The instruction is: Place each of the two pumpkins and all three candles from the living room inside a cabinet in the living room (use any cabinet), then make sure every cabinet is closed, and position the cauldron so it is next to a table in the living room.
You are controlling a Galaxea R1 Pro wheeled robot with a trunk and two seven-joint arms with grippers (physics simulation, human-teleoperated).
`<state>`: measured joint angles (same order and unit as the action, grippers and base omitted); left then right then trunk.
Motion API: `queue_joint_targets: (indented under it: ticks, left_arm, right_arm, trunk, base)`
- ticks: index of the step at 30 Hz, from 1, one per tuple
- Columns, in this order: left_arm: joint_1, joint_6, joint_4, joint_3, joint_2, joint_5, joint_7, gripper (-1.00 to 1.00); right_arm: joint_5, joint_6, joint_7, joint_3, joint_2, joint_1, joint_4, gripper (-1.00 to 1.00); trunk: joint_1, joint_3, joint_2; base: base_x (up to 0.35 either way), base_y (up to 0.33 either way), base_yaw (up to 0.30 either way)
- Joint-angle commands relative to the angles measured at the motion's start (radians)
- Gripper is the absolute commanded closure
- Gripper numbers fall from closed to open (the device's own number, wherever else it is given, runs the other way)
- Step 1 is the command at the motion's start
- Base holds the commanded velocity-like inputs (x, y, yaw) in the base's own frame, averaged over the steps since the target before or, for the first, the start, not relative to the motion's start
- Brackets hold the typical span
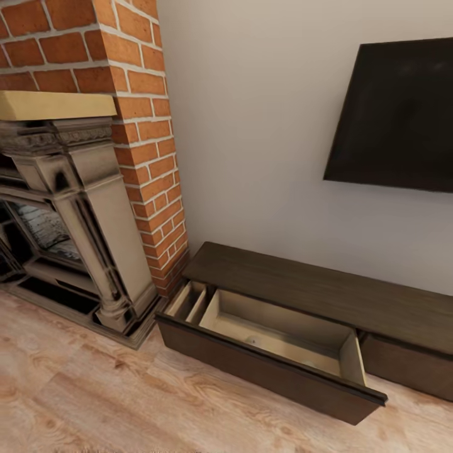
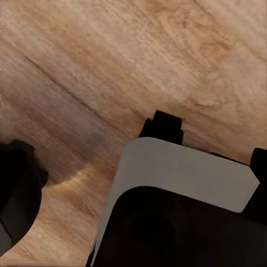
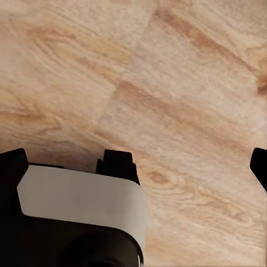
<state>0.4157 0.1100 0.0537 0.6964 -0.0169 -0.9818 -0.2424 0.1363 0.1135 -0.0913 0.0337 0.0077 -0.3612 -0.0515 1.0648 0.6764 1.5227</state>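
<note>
The cabinet (image 1: 302,289) is a long, low, dark brown unit standing against the white wall. Its wide left drawer (image 1: 277,333) is pulled far out over the floor, and its pale beige inside holds a small pale candle, partly hidden. A narrow divided compartment (image 1: 189,303) shows at the drawer's left end. In the left wrist view, my left gripper (image 2: 139,161) hangs over the wood floor with its dark fingers wide apart and nothing between them. My right gripper (image 3: 133,167) is likewise open above the floor. Pumpkins, cauldron and table are out of view.
An ornate beige-and-black fireplace (image 1: 69,233) with a brick chimney (image 1: 145,145) stands left of the cabinet. A dark TV screen (image 1: 396,113) hangs on the wall above. Wood floor (image 1: 94,390) lies in front. Part of my own white-and-black body (image 2: 183,183) shows below the left gripper.
</note>
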Motion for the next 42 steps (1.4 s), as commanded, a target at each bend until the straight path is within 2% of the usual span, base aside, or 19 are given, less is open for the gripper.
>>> queue_joint_targets:
  ticks: [1, 10, 22, 42]
  left_arm:
    - [0.0, 0.0, 0.0, 0.0, 0.001, 0.0, 0.0, -1.0]
    - [0.0, 0.0, 0.001, 0.0, 0.002, 0.0, 0.0, -1.0]
    - [0.0, -0.001, 0.002, 0.001, 0.006, 0.001, 0.004, -1.0]
    - [0.0, -0.001, 0.001, 0.002, 0.006, 0.002, 0.005, -1.0]
  right_arm:
    - [0.0, 0.0, 0.0, 0.0, 0.0, 0.0, 0.0, -1.0]
    - [0.002, 0.0, -0.001, 0.0, 0.0, 0.0, 0.002, -1.0]
    - [0.008, 0.004, 0.001, 0.002, -0.007, 0.0, 0.012, -1.0]
    - [0.007, 0.005, -0.001, 0.001, -0.002, 0.0, 0.012, -1.0]
  trunk:
    - [0.0, 0.001, 0.0]
    - [0.0, 0.007, 0.0]
    - [0.0, 0.007, 0.0]
    - [0.0, 0.007, 0.0]
  base:
    - [0.068, 0.0, 0.284]
    - [0.29, 0.0, 0.272]
    - [0.337, 0.0, 0.073]
    - [0.307, 0.0, 0.281]
